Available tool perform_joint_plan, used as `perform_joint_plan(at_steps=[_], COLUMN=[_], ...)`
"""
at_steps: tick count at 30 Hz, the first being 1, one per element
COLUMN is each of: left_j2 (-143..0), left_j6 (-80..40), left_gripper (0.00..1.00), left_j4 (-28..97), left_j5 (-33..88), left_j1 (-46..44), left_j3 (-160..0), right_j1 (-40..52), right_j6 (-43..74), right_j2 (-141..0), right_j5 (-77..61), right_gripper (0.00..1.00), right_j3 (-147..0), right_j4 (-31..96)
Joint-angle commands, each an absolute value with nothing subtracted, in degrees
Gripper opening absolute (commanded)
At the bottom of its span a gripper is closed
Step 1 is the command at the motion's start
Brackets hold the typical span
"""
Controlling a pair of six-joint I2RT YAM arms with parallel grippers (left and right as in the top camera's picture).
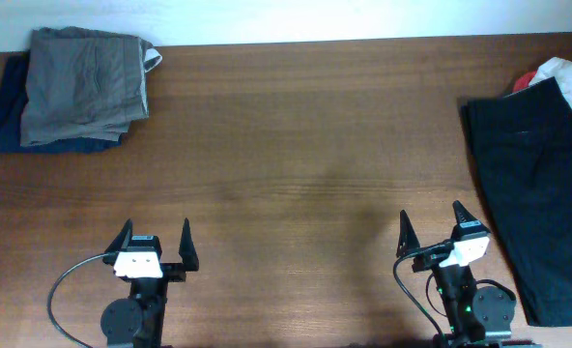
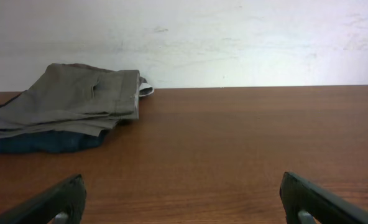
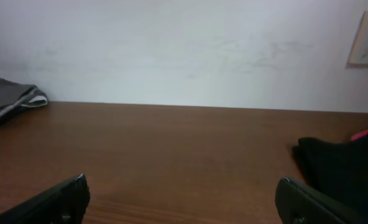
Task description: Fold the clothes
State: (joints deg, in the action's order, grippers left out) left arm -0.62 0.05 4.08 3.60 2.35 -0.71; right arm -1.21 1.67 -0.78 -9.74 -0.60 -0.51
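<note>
The grey-olive shorts (image 1: 83,82) lie at the far left corner of the surface (image 1: 296,145), already doubled over into a compact stack that rests directly on a dark navy garment (image 1: 1,121). A pale strip of lining pokes out at the stack's right side. The left end effector (image 1: 156,237) and the right end effector (image 1: 431,224) both sit near the front edge with jaws spread wide and nothing between them, well apart from the shorts.

The likeliest failure is a pinch that goes too deep. Because the shorts touch the navy garment along most of their underside, a low grasp could catch both fabrics and drag the pile out together. A shallow pinch has its own risk, since it might lift only the top layer and let the fold fall open unevenly.

Reach also looks awkward. The shorts sit on the left arm's side, so the right arm would have to cross most of the surface to help, and the two arms could crowd each other at that corner. A large black garment (image 1: 537,193) lies along the right edge just beside the right arm, and a careless swing could snag it.
</note>
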Motion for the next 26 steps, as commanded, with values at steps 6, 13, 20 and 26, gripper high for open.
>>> perform_joint_plan(at_steps=[6, 13, 20, 26], left_j2=[-0.34, -0.34, -0.34, -0.34], left_j6=[0.93, 0.93, 0.93, 0.93], left_gripper=[0.99, 0.99, 0.99, 0.99], left_j4=[4.36, 4.36, 4.36, 4.36], left_j5=[3.60, 3.60, 3.60, 3.60], left_j1=[2.17, 2.17, 2.17, 2.17], left_j3=[-0.51, -0.51, -0.51, -0.51], right_j1=[-0.71, -0.71, -0.71, -0.71], right_j6=[2.57, 2.57, 2.57, 2.57], right_j2=[-0.19, -0.21, -0.21, -0.21], right_j5=[-5.10, -5.10, -5.10, -5.10], right_gripper=[0.99, 0.99, 0.98, 0.99], right_j3=[-0.32, -0.32, -0.32, -0.32], right_j4=[4.10, 4.08, 4.08, 4.08])
